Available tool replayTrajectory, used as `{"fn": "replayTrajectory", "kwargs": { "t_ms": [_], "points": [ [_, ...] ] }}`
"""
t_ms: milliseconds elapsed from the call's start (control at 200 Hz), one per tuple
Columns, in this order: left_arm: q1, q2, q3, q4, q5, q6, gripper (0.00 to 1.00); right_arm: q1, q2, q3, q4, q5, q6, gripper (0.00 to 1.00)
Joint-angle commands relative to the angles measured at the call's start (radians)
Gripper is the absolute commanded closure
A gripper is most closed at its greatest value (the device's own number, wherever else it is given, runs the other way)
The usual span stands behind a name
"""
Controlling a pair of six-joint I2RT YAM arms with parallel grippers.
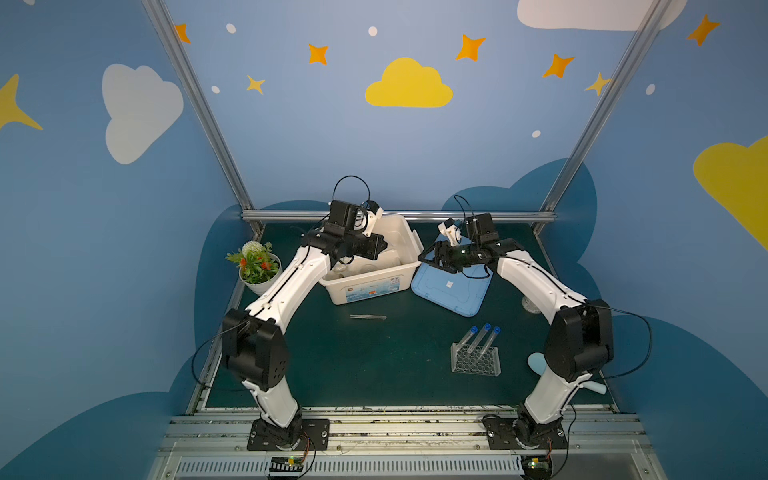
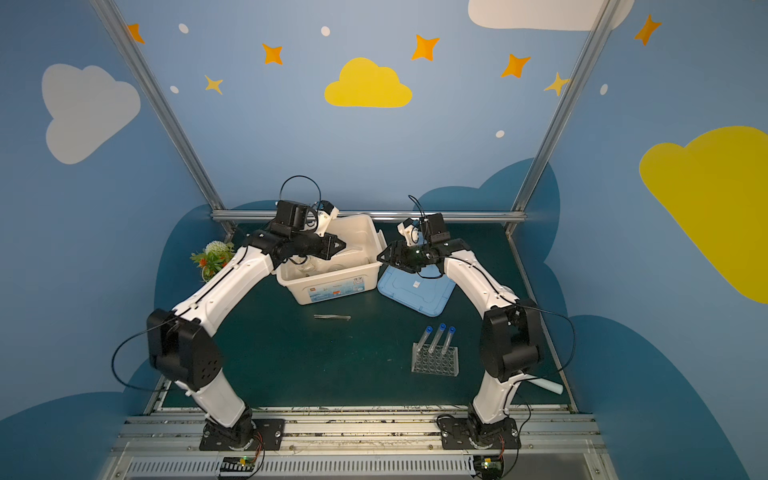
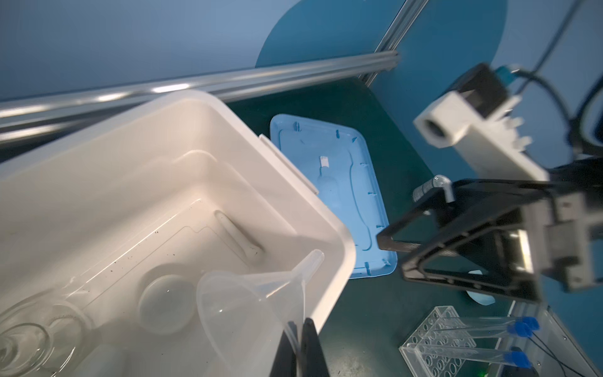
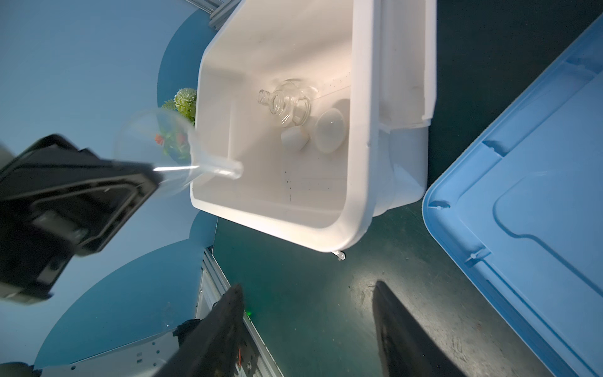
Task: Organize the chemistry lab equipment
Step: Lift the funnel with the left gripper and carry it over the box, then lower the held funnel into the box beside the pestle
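Currently: clear funnel (image 3: pixel 251 293) pinched in left jaws above white bin (image 3: pixel 342 261); next, probably lower and release; right jaws wide, empty

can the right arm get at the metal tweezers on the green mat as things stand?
Probably yes. The right gripper is open and empty above the flat blue lid; the thin metal tweezers lie alone on the dark green mat before the white plastic bin, nothing between.

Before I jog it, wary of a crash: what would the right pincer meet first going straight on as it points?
Probably the near wall of the bin; the open right pincer points at it, though depth is unclear.
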Motion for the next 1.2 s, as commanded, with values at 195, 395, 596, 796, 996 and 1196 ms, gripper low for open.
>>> {"fn": "replayTrajectory", "kwargs": {
  "t_ms": [195, 395, 596, 796, 996, 1196],
  "points": [
    [0.014, 0.236, 0.213, -0.125, 0.029, 0.019, 0.97, -0.006, 0.009, 0.013, -0.019, -0.01, -0.014, 0.37],
    [0.013, 0.367, 0.31, -0.176, 0.015, 0.034, 0.97, -0.005, 0.02, 0.02, -0.024, -0.011, -0.012, 0.37],
    [0.014, 0.458, 0.368, -0.18, 0.023, 0.03, 0.97, -0.006, 0.027, 0.022, -0.024, -0.01, -0.01, 0.37],
    [0.018, 0.517, 0.412, -0.193, 0.078, 0.05, 0.97, -0.006, 0.026, 0.022, -0.028, -0.005, -0.01, 0.37],
    [0.021, 0.573, 0.463, -0.269, 0.082, 0.07, 0.96, -0.006, 0.026, 0.018, -0.023, -0.005, -0.005, 0.37],
    [0.023, 0.587, 0.461, -0.285, 0.05, 0.069, 0.94, -0.006, 0.026, 0.018, -0.023, -0.003, -0.003, 0.37]
  ]
}}
